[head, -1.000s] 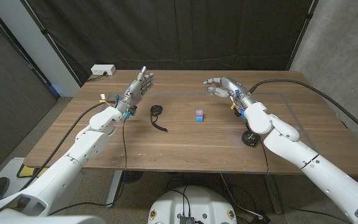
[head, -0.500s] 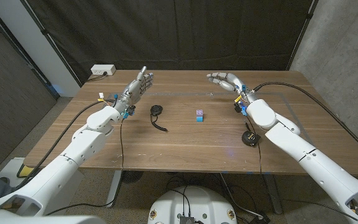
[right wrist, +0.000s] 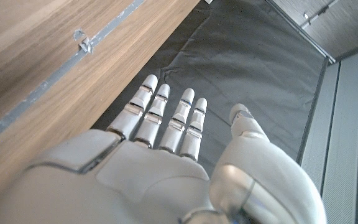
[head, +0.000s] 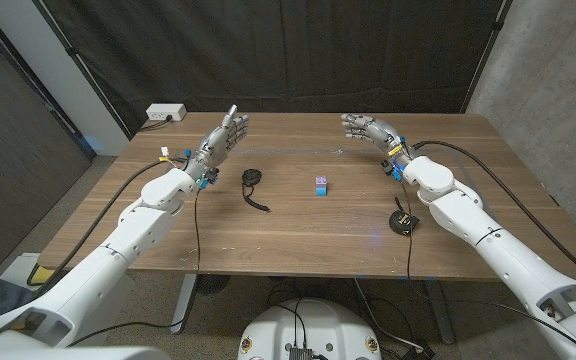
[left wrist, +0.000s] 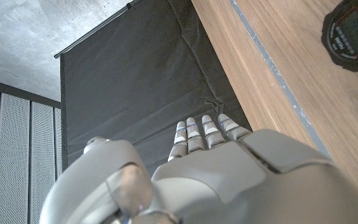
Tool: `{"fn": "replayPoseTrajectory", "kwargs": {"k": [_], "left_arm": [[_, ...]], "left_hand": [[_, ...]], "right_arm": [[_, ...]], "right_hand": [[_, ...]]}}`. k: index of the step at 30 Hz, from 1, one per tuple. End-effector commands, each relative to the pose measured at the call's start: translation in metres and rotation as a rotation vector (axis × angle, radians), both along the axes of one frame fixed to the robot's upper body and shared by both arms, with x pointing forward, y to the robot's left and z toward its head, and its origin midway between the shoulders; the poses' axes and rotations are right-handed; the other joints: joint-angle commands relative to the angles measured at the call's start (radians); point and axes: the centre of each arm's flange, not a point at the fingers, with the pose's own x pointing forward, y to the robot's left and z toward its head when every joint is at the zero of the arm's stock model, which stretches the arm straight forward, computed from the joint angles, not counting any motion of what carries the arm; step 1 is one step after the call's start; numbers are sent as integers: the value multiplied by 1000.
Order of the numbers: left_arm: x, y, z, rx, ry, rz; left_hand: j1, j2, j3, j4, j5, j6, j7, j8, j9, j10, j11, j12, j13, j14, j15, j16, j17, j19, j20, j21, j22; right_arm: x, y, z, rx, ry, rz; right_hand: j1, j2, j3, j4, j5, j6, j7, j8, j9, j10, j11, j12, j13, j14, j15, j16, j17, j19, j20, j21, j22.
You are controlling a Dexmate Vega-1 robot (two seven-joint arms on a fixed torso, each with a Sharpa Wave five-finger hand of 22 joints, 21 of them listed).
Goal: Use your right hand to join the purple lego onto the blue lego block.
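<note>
- Lego stack: purple lego (head: 321,180) sits on top of blue lego block (head: 321,189), centre of the head frame, mid-desk (head: 298,230). They look already joined; too small to tell whether fully seated.
- Right hand (head: 370,130) in upper right of centre, near the desk's far edge, well apart from the stack. Fingers spread, holding nothing; right wrist view (right wrist: 166,124) shows them straight and apart.
- Left hand (head: 223,138) upper left, raised, fingers extended and apart, empty.
- Step in hand, judged: right hand clearing off or waiting. If pressing is needed, come straight down on the purple top so the stack doesn't tip or slide.
- Stack stands upright, long axis vertical; facing direction not readable.
- Black stopwatch with cord (head: 252,180) left of the stack; keep clear.
</note>
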Motion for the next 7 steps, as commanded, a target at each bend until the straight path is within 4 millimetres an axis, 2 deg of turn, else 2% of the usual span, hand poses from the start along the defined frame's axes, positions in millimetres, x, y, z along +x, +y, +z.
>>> {"fn": "replayPoseTrajectory", "kwargs": {"k": [1, 7], "left_arm": [[-1, 3, -4, -32, -9, 12], [0, 5, -6, -29, -8, 8]], "left_hand": [[5, 0, -10, 3, 3, 4, -4, 4, 4, 6, -5, 6, 2, 9, 0, -1, 4, -10, -6, -3, 3], [5, 0, -11, 3, 4, 3, -5, 3, 4, 5, -3, 5, 2, 8, -1, -2, 4, -12, -6, -4, 3]], "right_arm": [[17, -14, 9, 104, 61, 84], [17, -12, 9, 113, 71, 87]], "right_hand": [[-13, 3, 0, 7, -2, -7, 5, -2, 3, 3, 11, -3, 3, -5, 4, -1, 1, -8, 0, -5, 5], [-17, 3, -1, 7, -2, -7, 3, 1, 3, -1, 12, -3, 3, -6, 8, -1, 1, -12, 5, -5, 5]]}}
